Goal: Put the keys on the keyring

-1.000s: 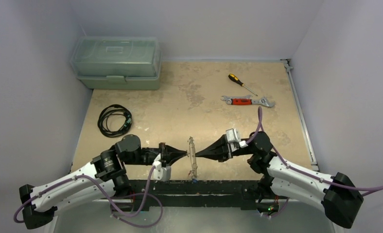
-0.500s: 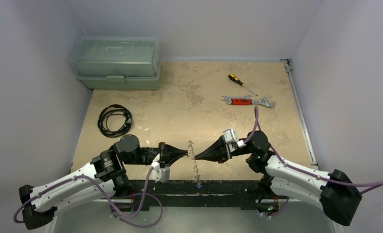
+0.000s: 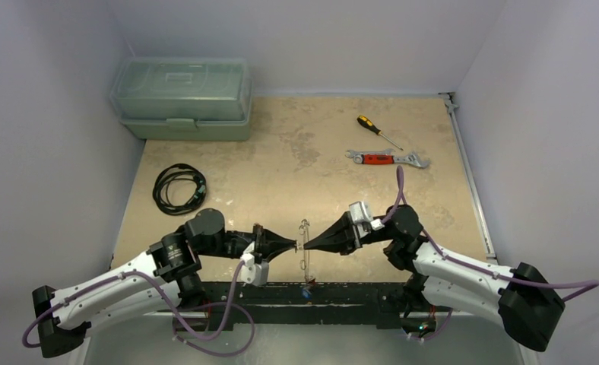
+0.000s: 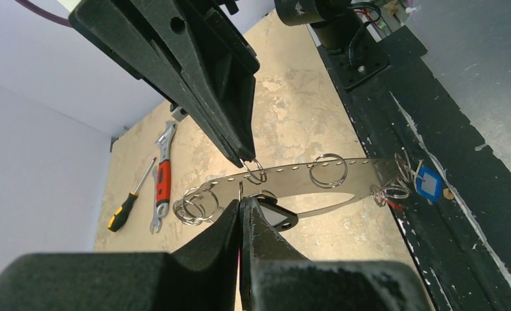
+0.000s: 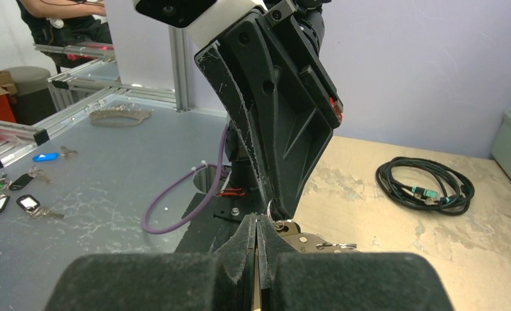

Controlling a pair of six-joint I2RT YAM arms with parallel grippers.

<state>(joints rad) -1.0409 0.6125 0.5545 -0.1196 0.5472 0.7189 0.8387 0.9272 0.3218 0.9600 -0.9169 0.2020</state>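
Top external: the keyring hangs on edge just above the desk's near edge, with a blue-tagged key dangling off it. My left claw and right claw are both pinched fully shut on it from opposite sides.

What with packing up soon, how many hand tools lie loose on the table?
3: a screwdriver at the far right, and two wrenches just nearer than it. The shut toolbox may hide more.
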